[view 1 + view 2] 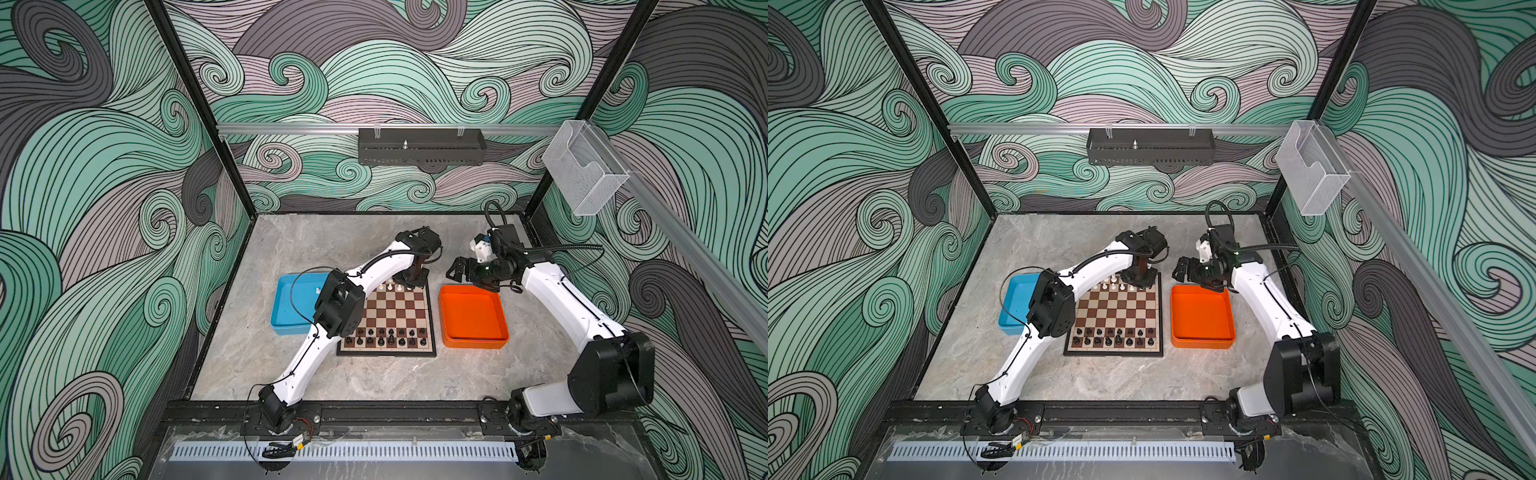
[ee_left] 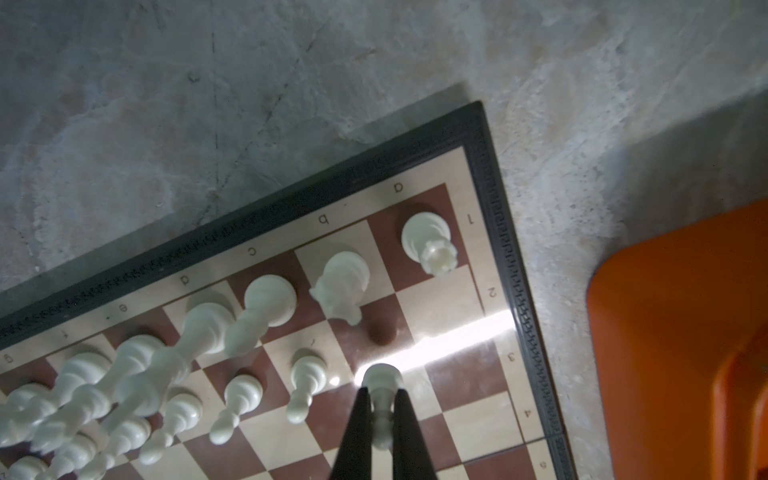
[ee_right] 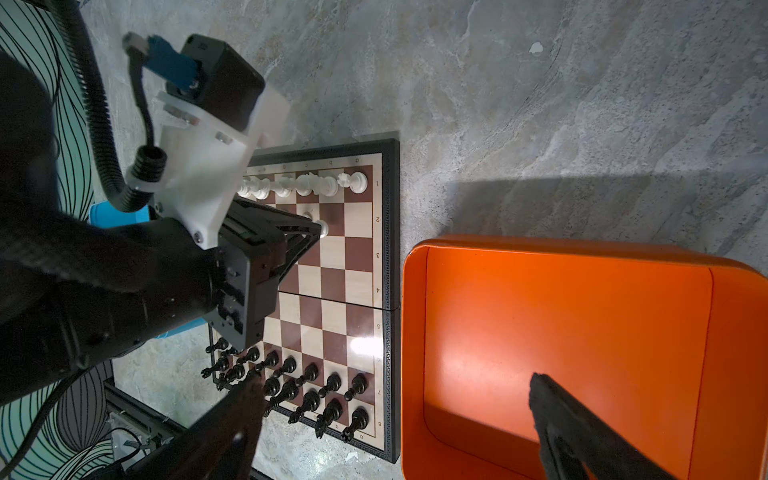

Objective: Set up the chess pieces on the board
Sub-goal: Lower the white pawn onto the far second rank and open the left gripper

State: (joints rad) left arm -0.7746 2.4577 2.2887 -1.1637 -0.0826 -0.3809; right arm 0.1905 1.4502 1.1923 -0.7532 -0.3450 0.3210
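Chess pieces (image 2: pixel 266 307): white pawn (image 2: pixel 380 376) pinched in left gripper (image 2: pixel 381 399) over board (image 2: pixel 490 174); right gripper (image 1: pixel 456 271) gaping, empty.
Risk: off-centre release straddles squares; fingers (image 2: pixel 361 428) could topple neighbouring pawn (image 2: pixel 305 382).

Left of the board (image 1: pixel 399 311) behind the left arm (image 1: pixel 340 303); white pieces (image 2: pixel 83 395) blurred and cropped in the left wrist view.

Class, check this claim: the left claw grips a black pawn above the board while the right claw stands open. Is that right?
No. The pawn in the left claw is white, not black, as the left wrist view shows. The rest holds.
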